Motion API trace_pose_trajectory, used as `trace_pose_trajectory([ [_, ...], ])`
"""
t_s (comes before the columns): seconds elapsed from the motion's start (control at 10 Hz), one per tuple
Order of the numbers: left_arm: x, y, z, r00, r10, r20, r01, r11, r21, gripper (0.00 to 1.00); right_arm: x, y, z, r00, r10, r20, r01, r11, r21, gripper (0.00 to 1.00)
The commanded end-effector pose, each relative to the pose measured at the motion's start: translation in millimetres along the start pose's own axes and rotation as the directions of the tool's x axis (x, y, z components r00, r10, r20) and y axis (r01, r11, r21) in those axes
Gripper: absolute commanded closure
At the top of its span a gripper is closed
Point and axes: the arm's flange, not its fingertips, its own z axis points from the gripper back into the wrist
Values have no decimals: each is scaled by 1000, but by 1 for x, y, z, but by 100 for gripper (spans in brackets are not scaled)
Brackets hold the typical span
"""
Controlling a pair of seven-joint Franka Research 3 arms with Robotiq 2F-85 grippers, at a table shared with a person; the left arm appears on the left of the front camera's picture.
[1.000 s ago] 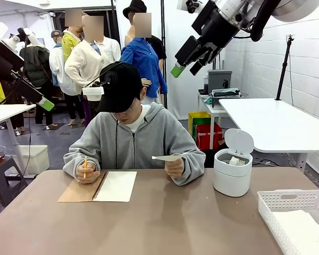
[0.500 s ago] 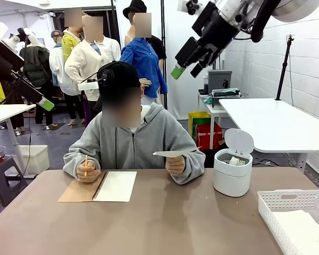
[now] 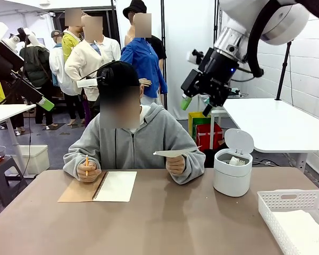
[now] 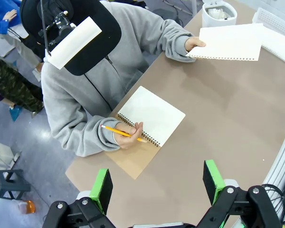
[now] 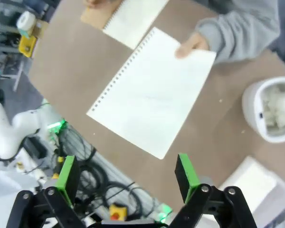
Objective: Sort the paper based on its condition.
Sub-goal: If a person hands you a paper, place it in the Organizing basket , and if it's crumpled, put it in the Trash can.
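Your right gripper (image 5: 126, 171) is hanging high over the far side of the table, its jaws wide apart and holding nothing. Below it, the person's hand (image 3: 174, 165) is holding out a flat sheet of paper (image 3: 168, 154), raised off the table just left of the small white bin (image 3: 232, 180). That bin, lid up, is holding crumpled wads (image 5: 275, 102). The white basket (image 3: 271, 204) at the near right is holding flat paper. Your left gripper (image 4: 156, 175) is also gaping wide and empty, high above the notebook (image 4: 152, 114) on the left.

I judge this to be the pickup step, with the offered sheet waiting to be taken. Next you are needing to lower the right gripper, set the pads across the sheet's free edge, clear of the person's fingers, and close gently. Since the sheet is flat, it is likely going to the basket.
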Motion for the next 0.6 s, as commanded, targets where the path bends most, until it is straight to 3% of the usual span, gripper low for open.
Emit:
trace_pose_trajectory([
  [0.0,0,1,-1,1000,1,8,-1,1000,5,0,11,-8,2,972,-226,-63,231,968,96,0],
  [0.2,0,1,-1,1000,1,8,-1,1000,5,0,6,-33,-5,904,-417,-101,427,897,117,0],
  [0.3,0,1,-1,1000,1,8,-1,1000,5,0,2,-33,-10,899,-434,-58,437,893,109,0],
  [0.4,0,1,-1,1000,1,8,-1,1000,5,0,2,-37,-10,940,-325,-106,333,941,66,0],
  [0.5,0,1,-1,1000,1,8,-1,1000,5,0,2,-37,-10,940,-325,-106,333,941,66,0],
])
